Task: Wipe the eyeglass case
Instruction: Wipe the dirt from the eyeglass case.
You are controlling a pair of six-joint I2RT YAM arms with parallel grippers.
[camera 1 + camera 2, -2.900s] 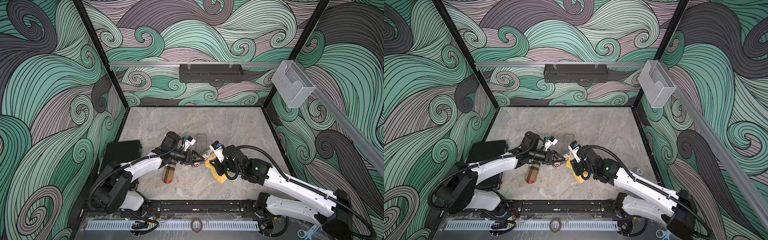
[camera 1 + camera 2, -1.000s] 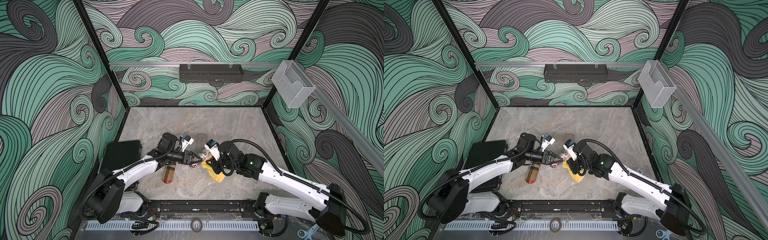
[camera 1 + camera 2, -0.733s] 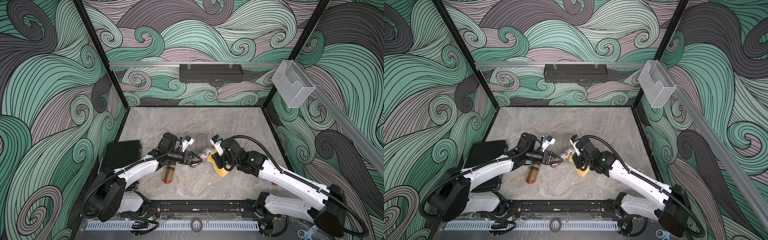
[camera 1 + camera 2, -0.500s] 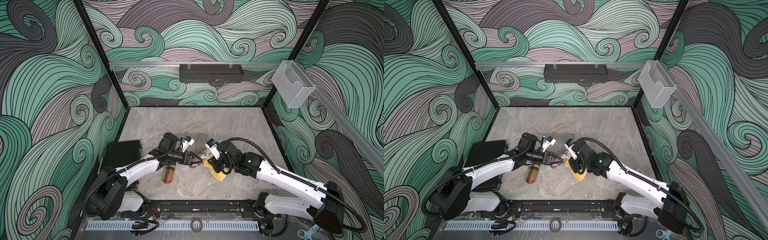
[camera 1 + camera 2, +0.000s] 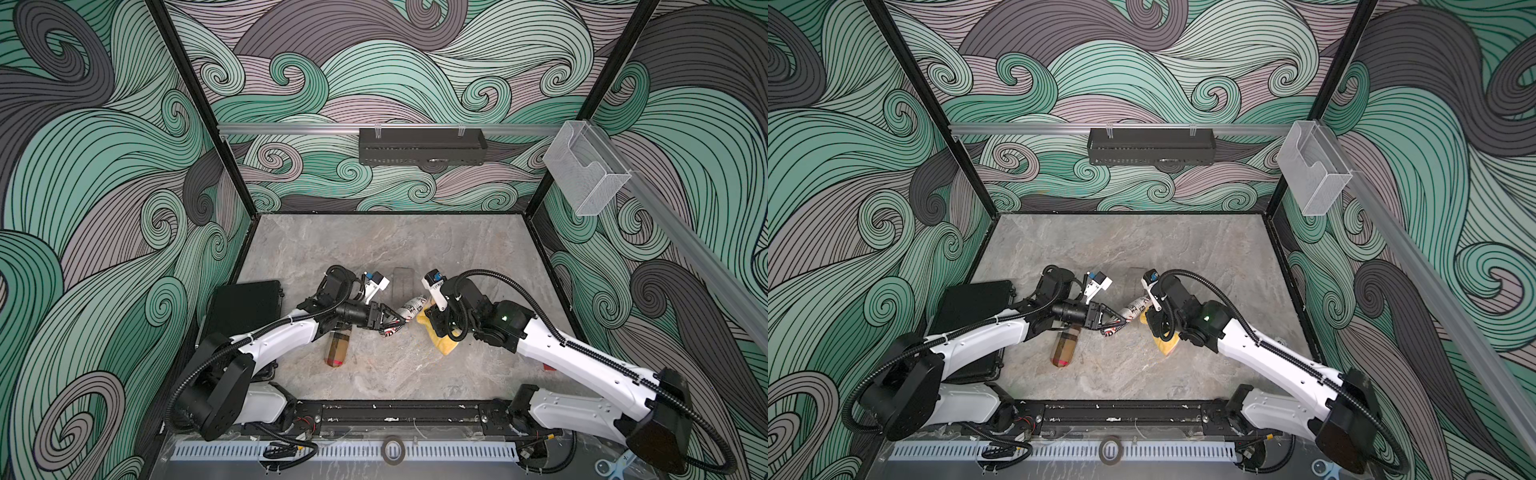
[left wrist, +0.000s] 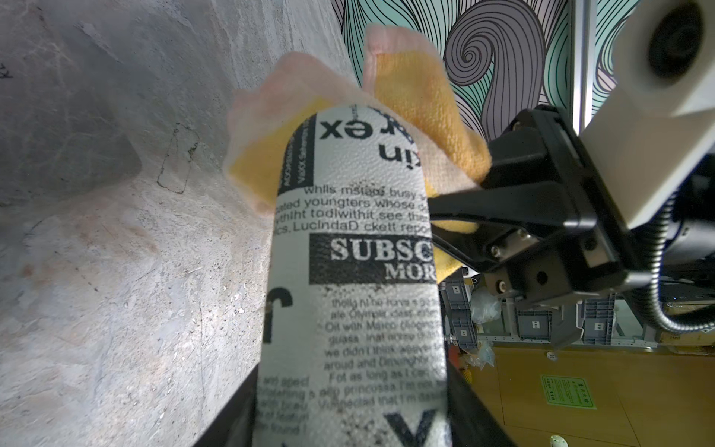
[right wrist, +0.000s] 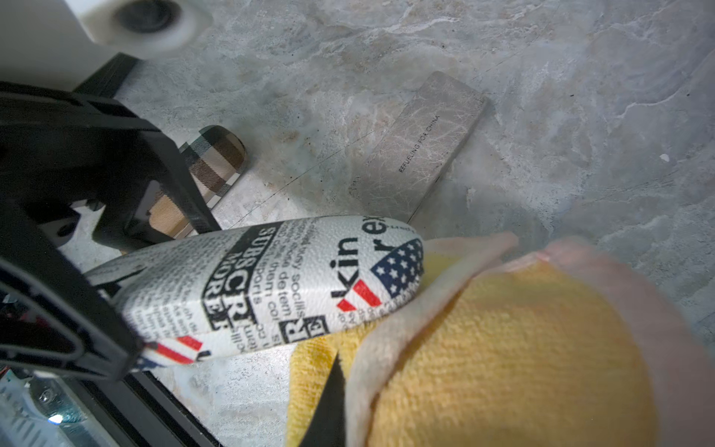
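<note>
Centre of a top view: the left gripper point(image 5: 392, 324) clamps the newsprint eyeglass case point(image 5: 412, 307), its near end showing below the fingers. Beside it, the right gripper point(image 5: 435, 327) pinches the yellow cloth point(image 5: 445, 345) against the case's tip, its fingertips buried in the cloth.

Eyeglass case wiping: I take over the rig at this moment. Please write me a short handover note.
Left gripper: shut on one end of the newspaper-print eyeglass case, holding it tilted above the table.
Right gripper: shut on the yellow cloth.
The cloth touches the free end of the case.
Done: case and cloth are gripped and brought together.
Left: wipe along the case; how much is already wiped cannot be told.
A plaid case and a grey case lie on the table.
</note>
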